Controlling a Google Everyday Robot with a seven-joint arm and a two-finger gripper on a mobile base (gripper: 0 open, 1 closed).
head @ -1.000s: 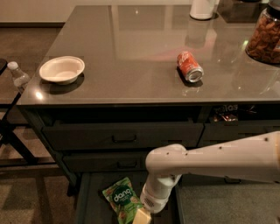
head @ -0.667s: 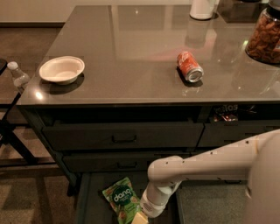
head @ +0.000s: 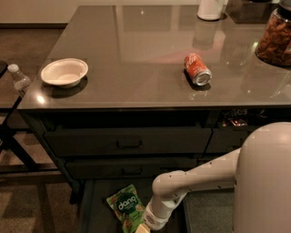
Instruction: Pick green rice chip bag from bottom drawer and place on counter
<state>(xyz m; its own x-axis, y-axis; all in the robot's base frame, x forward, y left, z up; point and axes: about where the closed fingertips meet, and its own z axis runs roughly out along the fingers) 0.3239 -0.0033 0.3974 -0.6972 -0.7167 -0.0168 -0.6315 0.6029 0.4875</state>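
One gripper [head: 144, 226] hangs low at the bottom edge of the view, over the open bottom drawer [head: 98, 217]; it is cut off there, so whether it is open or closed cannot be told. One green rice chip bag [head: 126, 210] lies flat on the drawer floor just beside the gripper, to its left and slightly farther back; contact between them cannot be made out. One white arm [head: 195, 178] runs up and to the right from the gripper. Two closed handled drawers stand above and behind the gripper, the lower one [head: 132, 167] nearer and the upper one [head: 127, 142] over it. Farther up spreads the one counter [head: 136, 50]. It carries one red soda can [head: 197, 69] on its side, one white bowl [head: 64, 72] far to the left, one jar of nuts [head: 275, 36] far right and one white container [head: 210, 8] at the back. One plastic bottle [head: 19, 80] stands off the counter's left edge.
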